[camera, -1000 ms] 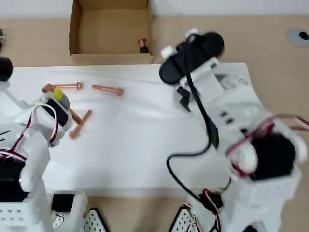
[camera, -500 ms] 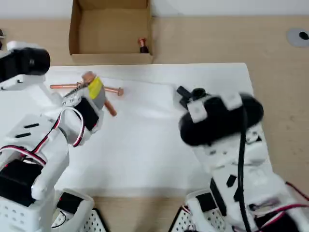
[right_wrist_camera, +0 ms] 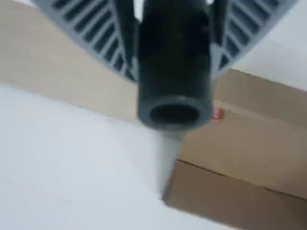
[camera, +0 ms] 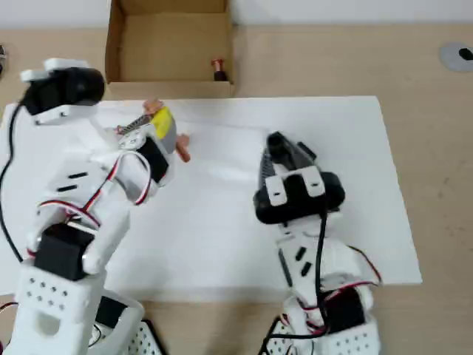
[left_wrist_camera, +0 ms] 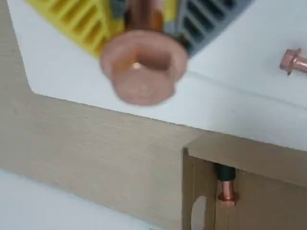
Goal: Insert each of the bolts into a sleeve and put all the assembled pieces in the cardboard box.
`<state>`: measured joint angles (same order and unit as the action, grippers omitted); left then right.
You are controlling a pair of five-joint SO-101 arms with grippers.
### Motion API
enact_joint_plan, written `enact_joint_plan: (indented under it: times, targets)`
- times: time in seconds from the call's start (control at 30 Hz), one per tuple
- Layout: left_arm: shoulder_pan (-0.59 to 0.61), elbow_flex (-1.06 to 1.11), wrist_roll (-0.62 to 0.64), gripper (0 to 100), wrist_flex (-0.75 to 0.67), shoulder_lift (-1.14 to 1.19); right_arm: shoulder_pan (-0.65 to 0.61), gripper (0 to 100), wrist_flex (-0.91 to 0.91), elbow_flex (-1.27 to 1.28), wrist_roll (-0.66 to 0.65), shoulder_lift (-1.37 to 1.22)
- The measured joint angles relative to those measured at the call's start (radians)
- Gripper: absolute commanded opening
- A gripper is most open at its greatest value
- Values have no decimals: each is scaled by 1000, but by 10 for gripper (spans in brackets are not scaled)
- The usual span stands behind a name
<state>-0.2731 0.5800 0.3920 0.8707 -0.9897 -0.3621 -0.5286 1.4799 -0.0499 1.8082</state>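
- Copper-coloured metal: a flanged, hex-headed bolt sat clamped in the left gripper. The yellow jaw and the grey jaw were closed on its shank just behind the head.
- From the high view, the left gripper held the bolt tilted above the white sheet, near the front wall of the open brown cardboard box.
- A short black tube-shaped sleeve was pinched between the grey ribbed jaws of the right gripper, with its open bore facing away from the wrist.
- In the high view the right gripper hung over the middle of the sheet, well apart from the left one. Its sleeve pointed toward the box.
- I judged that each arm carried one half of a pair so the shank could slide into the bore. The two parts were not yet lined up or touching.
- One assembled piece, a black sleeve with a copper head, stood inside the box against its front wall, on the right arm's side. The left wrist view showed it too.
- A second bolt lay loose on the sheet, and I took it to be waiting its turn.
- A pale wooden table lay beneath the sheet and the box.
- I could read no label, brand or other writing on any part.
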Motion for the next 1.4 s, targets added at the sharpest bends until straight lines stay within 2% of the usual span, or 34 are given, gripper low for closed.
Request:
enact_joint_plan:
  times: [0.13, 0.27, 0.43, 0.57, 0.77, 1.1, 1.4]
  targets:
    - [-8, 135, -2, 11, -157, -54, -69, 11, 155, 169, 11, 0]
    - [-11, 262, -23, 11, -318, -109, -83, 11, 229, 204, 11, 0]
    - [-104, 358, -126, 11, -439, -158, -109, 11, 245, 204, 11, 0]
    - [-193, 428, -181, 11, -508, -206, -181, 11, 247, 204, -23, 0]
    - [-222, 480, -210, 11, -551, -316, -229, 11, 247, 204, -91, 0]
    - [-161, 482, -210, 11, -555, -519, -230, 11, 247, 204, -91, 0]
    - [-152, 560, -209, 12, -569, -554, -247, 11, 247, 212, -91, 0]
